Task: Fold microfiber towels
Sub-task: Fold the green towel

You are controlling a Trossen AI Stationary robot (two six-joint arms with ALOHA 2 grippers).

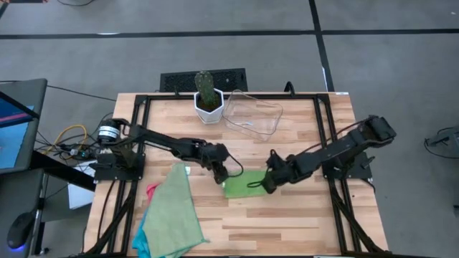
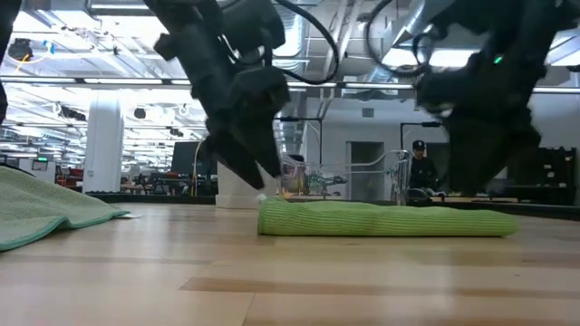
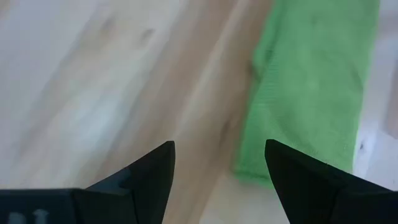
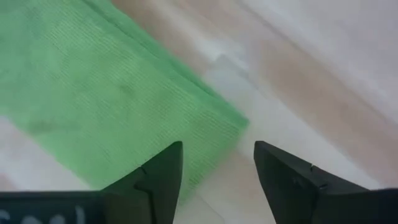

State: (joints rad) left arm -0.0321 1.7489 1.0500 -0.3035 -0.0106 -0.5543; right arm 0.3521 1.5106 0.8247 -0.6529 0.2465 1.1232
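Note:
A light green microfiber towel (image 1: 244, 185), folded into a thick strip (image 2: 381, 220), lies flat on the wooden table near its middle. My left gripper (image 1: 231, 174) hangs open just above the strip's left end (image 3: 298, 93), and I see its fingertips (image 2: 258, 172) clear of the cloth. My right gripper (image 1: 267, 183) stands open over the strip's right end, above one corner (image 4: 230, 121). A loose pile of towels rests on the table's near left part: a light green one (image 1: 172, 211) on top, a pink one (image 1: 151, 190) and a turquoise one (image 1: 142, 242) peeking out beneath.
At the table's far edge stand a cactus in a white pot (image 1: 207, 100) and a clear plastic tray (image 1: 254, 115). Bare wood lies along the near edge, right of the pile. A person (image 2: 419, 167) is in the room behind the table.

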